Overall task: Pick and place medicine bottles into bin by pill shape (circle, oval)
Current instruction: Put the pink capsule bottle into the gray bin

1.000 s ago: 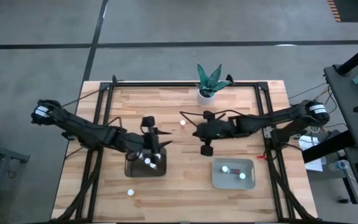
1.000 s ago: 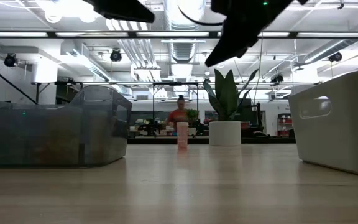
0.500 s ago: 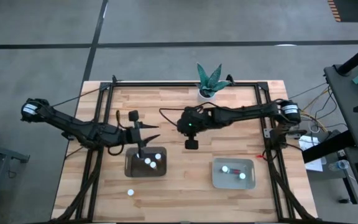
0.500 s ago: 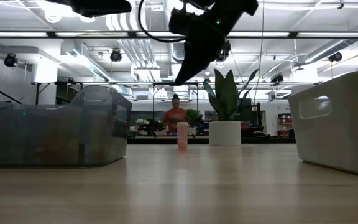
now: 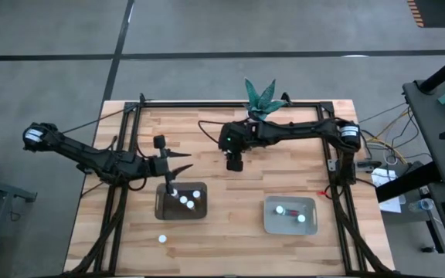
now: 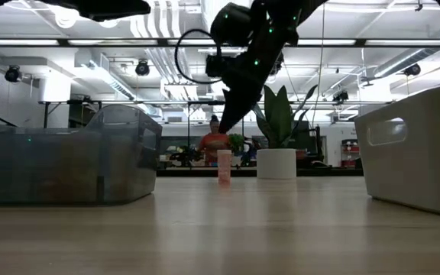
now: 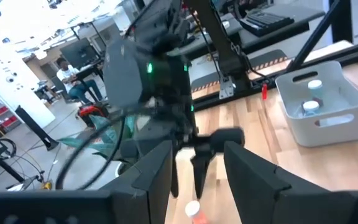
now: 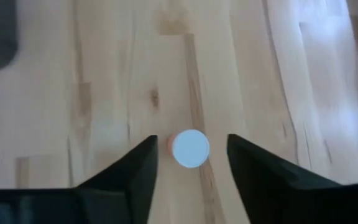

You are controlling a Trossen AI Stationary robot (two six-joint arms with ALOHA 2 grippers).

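Wooden table [image 5: 230, 205]: right gripper [image 8: 188, 163] hanging above one upright medicine bottle [image 8: 190, 148], fingers apart, not touching it. Left gripper [image 7: 197, 171] parted, holding nothing.

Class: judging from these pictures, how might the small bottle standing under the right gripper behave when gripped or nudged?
The bottle looks tall and narrow in the low view, so a sideways nudge would probably tip it. Being round, it would likely roll once down. It seems small and probably light between the open right gripper fingers.
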